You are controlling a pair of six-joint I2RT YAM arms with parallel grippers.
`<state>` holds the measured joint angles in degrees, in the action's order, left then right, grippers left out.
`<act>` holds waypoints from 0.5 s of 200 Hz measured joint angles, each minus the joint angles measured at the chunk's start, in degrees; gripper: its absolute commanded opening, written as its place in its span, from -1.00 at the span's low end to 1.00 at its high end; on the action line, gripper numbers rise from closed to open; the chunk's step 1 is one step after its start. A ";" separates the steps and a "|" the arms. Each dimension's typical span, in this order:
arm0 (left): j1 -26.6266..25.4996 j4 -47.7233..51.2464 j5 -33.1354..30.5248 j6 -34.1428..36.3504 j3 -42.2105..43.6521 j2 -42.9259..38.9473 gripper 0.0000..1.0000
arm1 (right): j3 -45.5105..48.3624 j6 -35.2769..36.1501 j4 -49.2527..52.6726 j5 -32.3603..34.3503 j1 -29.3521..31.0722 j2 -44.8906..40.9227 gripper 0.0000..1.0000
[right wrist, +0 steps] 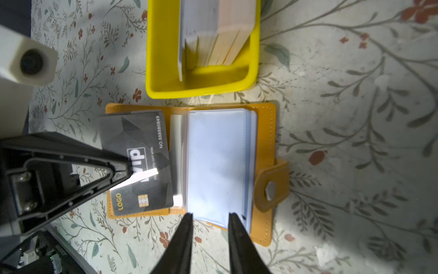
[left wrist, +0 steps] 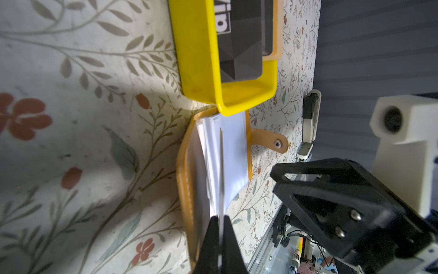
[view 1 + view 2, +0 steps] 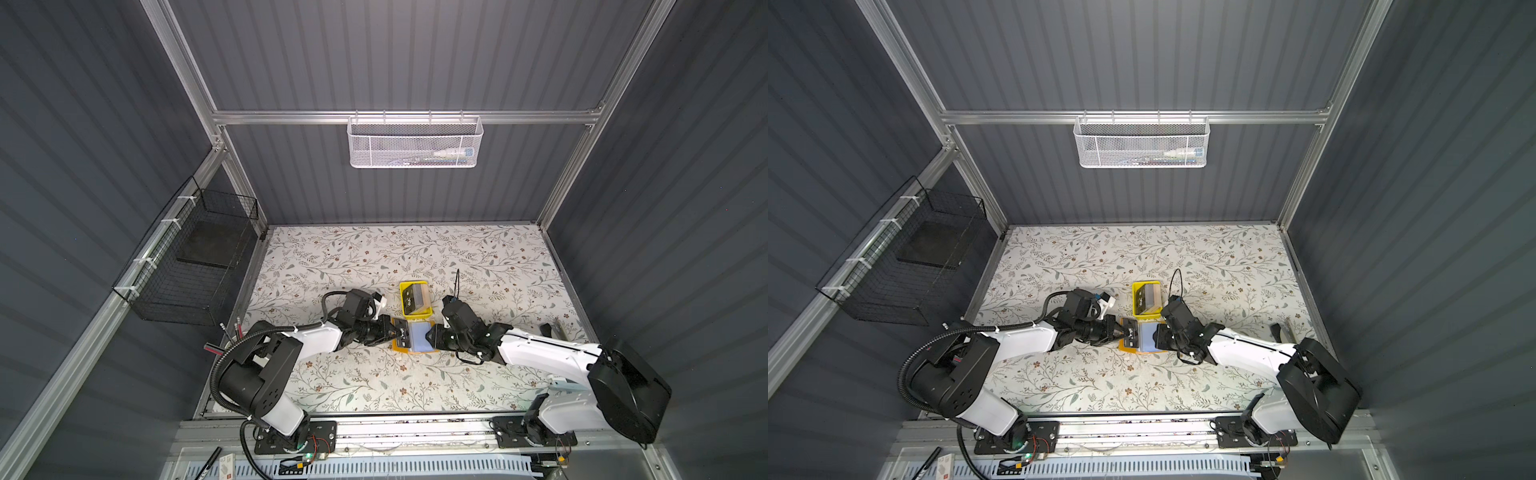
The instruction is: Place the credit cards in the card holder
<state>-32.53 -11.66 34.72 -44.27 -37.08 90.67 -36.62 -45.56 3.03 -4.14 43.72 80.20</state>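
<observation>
Dark grey ribbed panels enclose a floral-print tabletop (image 3: 374, 249). At its middle lies the card holder (image 1: 267, 132), a mustard orange-yellow leather-like booklet. It is opened flat, with its snap-button strap (image 1: 272, 187) thrown clear to one side.

The left gripper (image 2: 220, 219) is clamped on a thin black card (image 1: 137, 142) with white "VIP" lettering. It holds the card low over the exposed leaf of the holder, in line with the pockets, evidently to slide it in. Whether the leading edge has entered a pocket cannot be told from these views.

The right gripper (image 1: 209, 215) has its jaws apart, tips set at the edge of the stacked bluish-grey clear sleeve pages (image 1: 218, 161). I judge this placement to be steadying the stack so the working leaf stays open.

Just beyond the holder sits a small bright-yellow plastic tray (image 1: 196, 91). It carries the spare cards (image 1: 227, 30), pale grey and beige, leaning on edge and not yet filed.
</observation>
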 measured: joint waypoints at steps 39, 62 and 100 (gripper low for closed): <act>0.00 -1.51 0.48 -0.96 0.28 0.61 -1.00 | 0.00 0.83 2.08 0.55 -0.72 2.67 -0.52; 0.00 -2.45 0.94 -1.64 0.48 1.73 -1.00 | -0.11 1.22 3.72 2.05 -0.72 3.15 -0.60; 0.00 -3.89 1.25 -2.93 0.61 3.32 -1.00 | -0.20 1.70 4.96 3.48 -0.74 4.96 -0.70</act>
<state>-32.53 -15.55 35.97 -47.20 -36.47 94.00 -36.82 -43.86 7.99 -0.67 42.98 85.17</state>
